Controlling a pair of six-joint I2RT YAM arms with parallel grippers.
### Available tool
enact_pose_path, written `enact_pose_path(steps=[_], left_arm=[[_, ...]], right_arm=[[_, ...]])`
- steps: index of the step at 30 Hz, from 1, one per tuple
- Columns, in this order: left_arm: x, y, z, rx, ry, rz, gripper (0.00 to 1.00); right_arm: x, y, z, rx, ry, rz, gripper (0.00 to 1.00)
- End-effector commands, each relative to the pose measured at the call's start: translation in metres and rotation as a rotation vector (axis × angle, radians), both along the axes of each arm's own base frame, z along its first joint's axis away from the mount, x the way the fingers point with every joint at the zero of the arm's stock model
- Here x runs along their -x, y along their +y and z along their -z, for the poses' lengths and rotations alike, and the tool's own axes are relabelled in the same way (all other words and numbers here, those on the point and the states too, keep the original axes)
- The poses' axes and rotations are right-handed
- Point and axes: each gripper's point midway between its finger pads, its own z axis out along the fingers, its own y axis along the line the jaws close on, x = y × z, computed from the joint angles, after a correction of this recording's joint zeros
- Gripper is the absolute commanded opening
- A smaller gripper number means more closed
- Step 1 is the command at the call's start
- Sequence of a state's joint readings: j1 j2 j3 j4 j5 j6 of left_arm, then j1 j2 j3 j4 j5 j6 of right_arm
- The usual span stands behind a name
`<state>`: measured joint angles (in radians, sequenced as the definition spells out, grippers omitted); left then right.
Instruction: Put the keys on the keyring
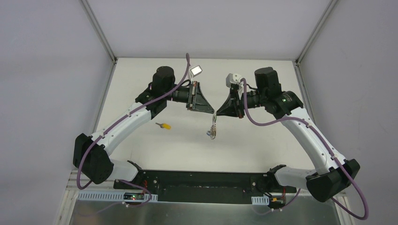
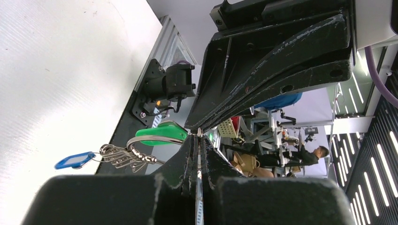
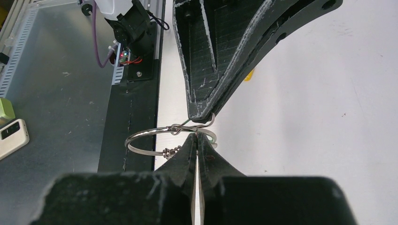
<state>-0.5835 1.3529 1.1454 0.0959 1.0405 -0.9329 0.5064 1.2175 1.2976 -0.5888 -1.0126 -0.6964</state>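
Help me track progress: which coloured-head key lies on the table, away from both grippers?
The yellow-orange-headed key, alone on the table; the green-headed key and blue tag are up at the keyring.

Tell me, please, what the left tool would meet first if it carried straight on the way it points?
The left tool would probably almost at once meet the right tool, facing it tip to tip, with the keyring between them.

No legible text, number or brand in any of the three views. The blue tag hanging off the keyring has a pale label face with no writing that can be made out. White device at the frame edge: dark mark only, unreadable.
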Motion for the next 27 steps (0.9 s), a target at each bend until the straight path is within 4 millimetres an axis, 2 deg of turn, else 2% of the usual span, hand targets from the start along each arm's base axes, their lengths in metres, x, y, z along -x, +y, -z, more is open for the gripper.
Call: enact_pose_path(steps=[1, 17, 27], left_arm=[[0.01, 0.001, -0.014, 0.039, -0.058, 0.035, 0.0], [0.008, 0.002, -0.005, 0.009, -0.06, 0.028, 0.0], [0.008, 0.001, -0.005, 0.01, -0.063, 0.03, 0.0]], right_arm=[[0.009, -0.001, -0.023, -0.051, -0.053, -0.044, 0.0], [0.01, -0.003, -0.027, -0.056, -0.068, -0.044, 0.0], [0.008, -0.001, -0.027, -0.061, -0.057, -0.041, 0.0]])
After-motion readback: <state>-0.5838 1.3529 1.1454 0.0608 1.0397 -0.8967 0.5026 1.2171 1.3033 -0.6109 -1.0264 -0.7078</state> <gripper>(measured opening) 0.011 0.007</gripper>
